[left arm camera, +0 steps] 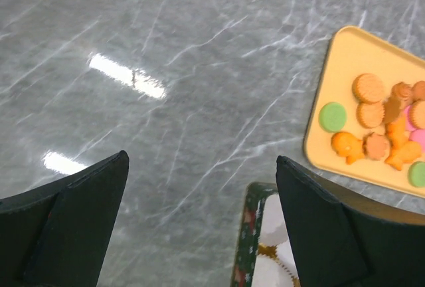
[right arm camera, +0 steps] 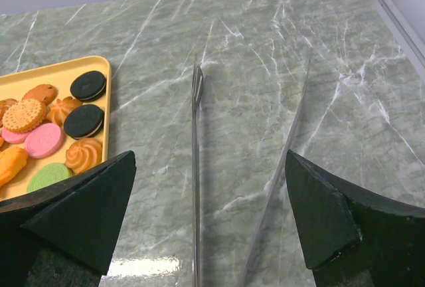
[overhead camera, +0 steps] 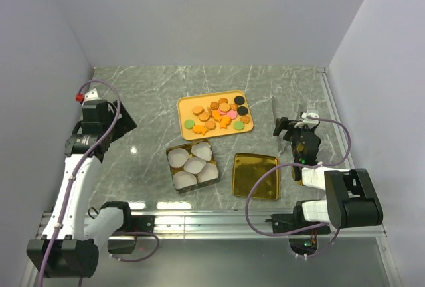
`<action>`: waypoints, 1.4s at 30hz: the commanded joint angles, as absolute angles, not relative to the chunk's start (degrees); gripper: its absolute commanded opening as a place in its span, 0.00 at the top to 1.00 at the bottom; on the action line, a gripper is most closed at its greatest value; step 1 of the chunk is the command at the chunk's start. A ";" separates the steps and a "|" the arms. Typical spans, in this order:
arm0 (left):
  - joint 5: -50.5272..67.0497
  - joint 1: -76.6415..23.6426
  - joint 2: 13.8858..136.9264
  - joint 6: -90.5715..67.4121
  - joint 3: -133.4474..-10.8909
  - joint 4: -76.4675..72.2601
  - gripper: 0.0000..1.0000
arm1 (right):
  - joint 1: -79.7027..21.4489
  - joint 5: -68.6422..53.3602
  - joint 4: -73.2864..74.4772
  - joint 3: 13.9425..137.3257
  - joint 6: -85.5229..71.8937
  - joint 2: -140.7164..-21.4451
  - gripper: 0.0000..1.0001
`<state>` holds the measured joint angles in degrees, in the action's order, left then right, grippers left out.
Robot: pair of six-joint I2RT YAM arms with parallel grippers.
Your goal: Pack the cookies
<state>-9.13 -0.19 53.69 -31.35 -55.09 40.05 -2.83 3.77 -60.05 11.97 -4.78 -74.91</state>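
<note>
The cookies (overhead camera: pixel 216 115) lie on a yellow tray (overhead camera: pixel 188 106) at the table's middle: orange rounds and fish shapes, a few pink, green and black. They also show in the left wrist view (left arm camera: pixel 375 124) and the right wrist view (right arm camera: pixel 60 134). A patterned box (overhead camera: pixel 170 165) holding white paper cups (overhead camera: pixel 194 165) stands in front of the tray. My left gripper (overhead camera: pixel 109 127) is open and empty over bare table, left of the box (left arm camera: pixel 255 247). My right gripper (overhead camera: pixel 292 131) is open, low over metal tongs (right arm camera: pixel 196 167) that lie between its fingers.
A gold lid (overhead camera: pixel 254 175) lies right of the box, near the right arm. The tongs' second arm (right arm camera: pixel 285 161) runs close to the right finger. Walls close in the table at the left, back and right.
</note>
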 commanded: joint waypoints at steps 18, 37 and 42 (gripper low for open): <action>-5.10 -0.53 51.68 -30.50 -59.86 51.34 0.01 | -1.76 15.19 -52.76 15.98 -10.44 -69.79 0.00; -11.62 -3.60 51.94 -34.20 -56.69 47.73 0.01 | -0.26 17.61 24.15 57.02 -23.74 -63.96 0.00; -6.77 -3.52 52.12 -30.77 -55.99 43.86 0.01 | -0.26 14.25 33.04 62.05 -25.92 -67.50 0.01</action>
<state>-8.80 -3.46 52.71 -32.34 -56.03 48.21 -0.45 17.63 20.53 60.03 -24.01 -65.73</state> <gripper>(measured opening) 0.995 0.992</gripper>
